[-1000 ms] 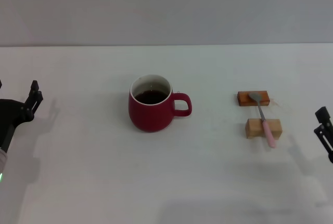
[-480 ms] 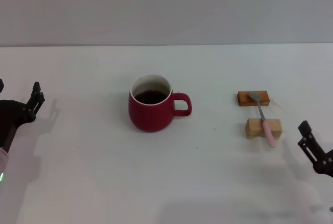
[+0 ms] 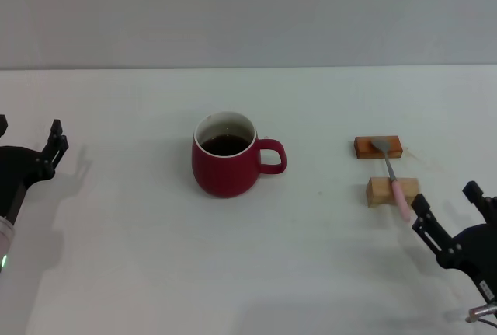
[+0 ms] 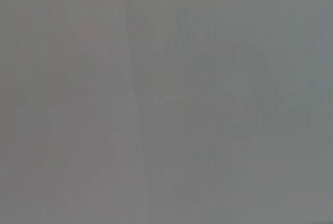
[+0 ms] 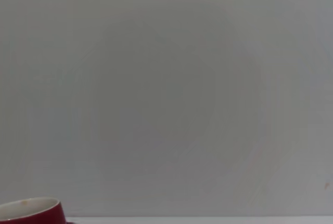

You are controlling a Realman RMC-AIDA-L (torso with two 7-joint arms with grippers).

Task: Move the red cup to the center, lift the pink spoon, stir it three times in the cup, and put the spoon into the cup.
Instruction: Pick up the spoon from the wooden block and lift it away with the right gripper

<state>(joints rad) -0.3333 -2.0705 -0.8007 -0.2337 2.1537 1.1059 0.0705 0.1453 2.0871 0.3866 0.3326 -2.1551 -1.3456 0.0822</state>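
The cup [image 3: 226,164] sat near table centre, so that step looked done. The spoon [image 3: 392,179] lay untouched across two blocks [image 3: 393,192] at three o'clock of it. Right gripper [image 3: 451,215], fingers spread, hovered just beside the handle; left gripper [image 3: 31,151] sat open at nine o'clock.

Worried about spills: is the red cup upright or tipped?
Upright: the red cup stands on its base, rim level, dark liquid inside.

A reddish-brown block [image 3: 378,148] sits just behind a tan block [image 3: 384,192] on the white table [image 3: 140,273].
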